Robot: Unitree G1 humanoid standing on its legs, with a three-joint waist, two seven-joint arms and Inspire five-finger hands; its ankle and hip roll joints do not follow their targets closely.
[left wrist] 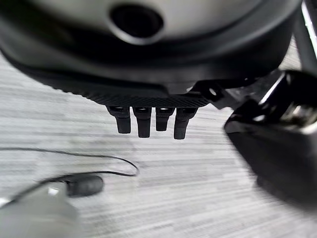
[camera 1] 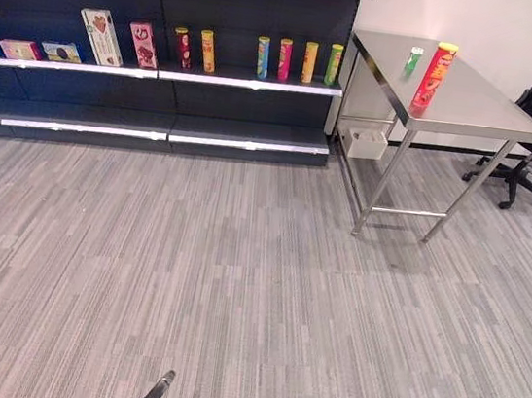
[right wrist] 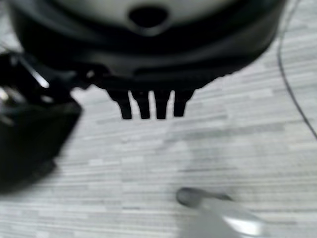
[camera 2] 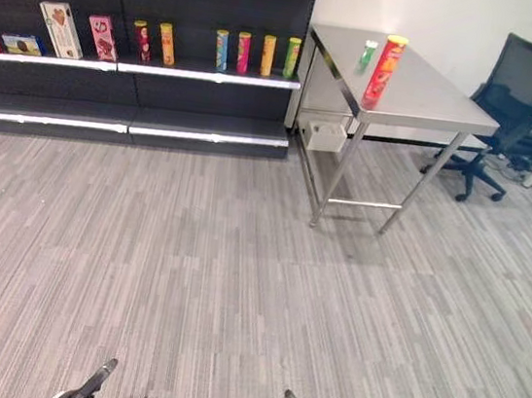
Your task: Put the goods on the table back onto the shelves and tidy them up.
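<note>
Grey striped carpet runs up to a dark shelving unit holding boxes and a row of coloured tubes, and just to its right stands a bare steel table carrying a tall red snack tube with a small green-capped bottle beyond it. Nothing is picked up yet, so I'd judge this the approach step: the robot must walk to the table and reach for the red tube. Both the left hand and right hand hang low over the carpet, well short of the table, fingers straight, relaxed and empty.
</note>
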